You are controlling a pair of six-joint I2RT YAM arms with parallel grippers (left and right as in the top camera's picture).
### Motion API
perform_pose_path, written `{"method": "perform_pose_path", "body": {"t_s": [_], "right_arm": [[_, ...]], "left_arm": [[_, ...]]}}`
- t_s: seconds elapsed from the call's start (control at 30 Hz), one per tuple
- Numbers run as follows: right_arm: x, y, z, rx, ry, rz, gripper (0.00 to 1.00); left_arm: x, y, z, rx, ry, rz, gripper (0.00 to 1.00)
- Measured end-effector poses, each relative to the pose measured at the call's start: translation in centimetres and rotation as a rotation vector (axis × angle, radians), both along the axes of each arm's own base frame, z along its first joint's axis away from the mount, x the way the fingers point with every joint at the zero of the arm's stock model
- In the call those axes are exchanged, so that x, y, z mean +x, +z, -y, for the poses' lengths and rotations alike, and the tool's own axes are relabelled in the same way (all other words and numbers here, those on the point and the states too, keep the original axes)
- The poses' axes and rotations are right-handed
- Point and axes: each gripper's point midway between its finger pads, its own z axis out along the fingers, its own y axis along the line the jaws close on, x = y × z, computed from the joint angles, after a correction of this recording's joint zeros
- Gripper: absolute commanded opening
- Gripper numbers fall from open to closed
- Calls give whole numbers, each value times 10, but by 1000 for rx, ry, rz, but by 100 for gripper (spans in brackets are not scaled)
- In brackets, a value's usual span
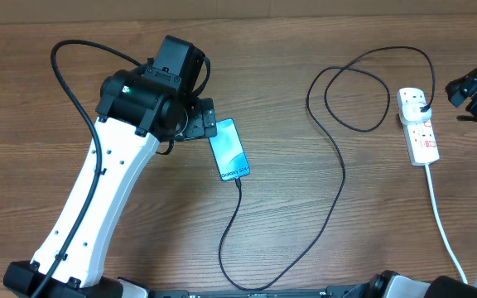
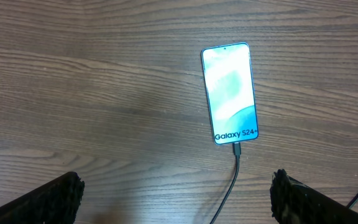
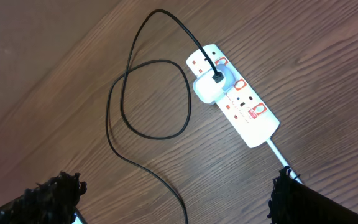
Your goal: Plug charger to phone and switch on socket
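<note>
- Phone (image 2: pixel 230 93): slim rectangular smartphone with a lit blue-teal screen and dark edges. It lies flat and face up on the brown wood-grain table (image 1: pixel 56 165), left of centre in the overhead view.
- Charger (image 1: pixel 338 182): long thin black cable. Its small connector tip sits in the phone's bottom edge. The cable runs toward the near table edge, climbs to the right, loops once and ends at the power strip.
- Socket (image 3: pixel 235 93): white elongated power strip with three outlets and red switch marks, lying at the right side of the table, well apart from the phone. Whether a switch is on or off cannot be told.
- Adapter (image 3: pixel 209 87): white block seated in the middle outlet, with the cable's black end entering it.
- Cord (image 1: pixel 441 223): thicker white lead running from the strip toward the near table edge.
- Left gripper (image 2: pixel 176 186): jaws spread wide and holding nothing. It hangs over bare wood beside the phone without touching it.
- Right gripper (image 3: pixel 176 193): jaws spread wide and holding nothing. It hangs above the table near the strip.
</note>
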Motion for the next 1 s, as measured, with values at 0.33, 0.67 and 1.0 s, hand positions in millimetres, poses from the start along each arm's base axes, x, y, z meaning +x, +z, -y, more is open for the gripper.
{"method": "perform_pose_path", "body": {"t_s": [0.33,0.67,1.0], "right_arm": [[0,0,0,2,-3,0,100],[0,0,0,3,-5,0,100],[0,0,0,4,-6,0,100]], "left_arm": [[0,0,0,0,0,0,100],[1,1,-4,27,-11,8,100],[62,5,23,-65,-25,309,100]]}}
